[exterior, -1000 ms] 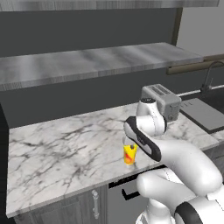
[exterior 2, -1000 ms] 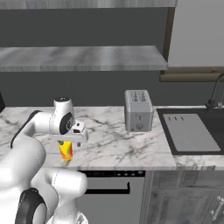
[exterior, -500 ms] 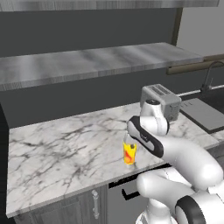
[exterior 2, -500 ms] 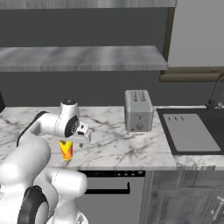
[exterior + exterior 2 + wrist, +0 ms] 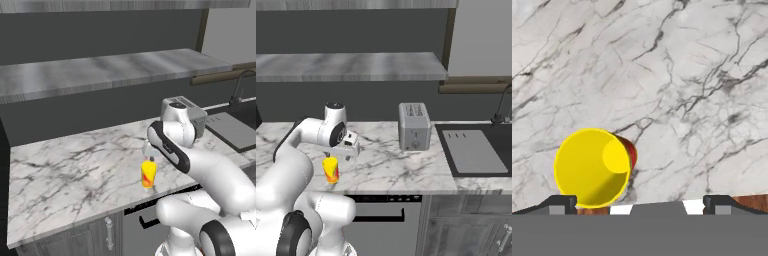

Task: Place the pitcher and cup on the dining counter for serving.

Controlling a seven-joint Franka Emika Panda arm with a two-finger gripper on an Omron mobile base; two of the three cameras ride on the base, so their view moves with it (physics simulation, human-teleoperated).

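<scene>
The cup, a small yellow tumbler with a red-orange mark, stands upright near the front edge of a wall-backed marble worktop. My gripper hangs just above it, pointing down, open and holding nothing. In the right base view the cup stands below and slightly left of the gripper. From the hand view I look down into the cup, which lies off-centre, close to the left fingertip of the gripper. The pitcher and the dining counter are out of view.
A silver toaster stands on the worktop to the right of the cup. Further right are a sink and a faucet. A long grey shelf runs along the wall above. Cabinet fronts lie below the worktop edge.
The arm has shifted slightly to the right above the cup. The cup has stayed in place and the jaws have stayed open.
</scene>
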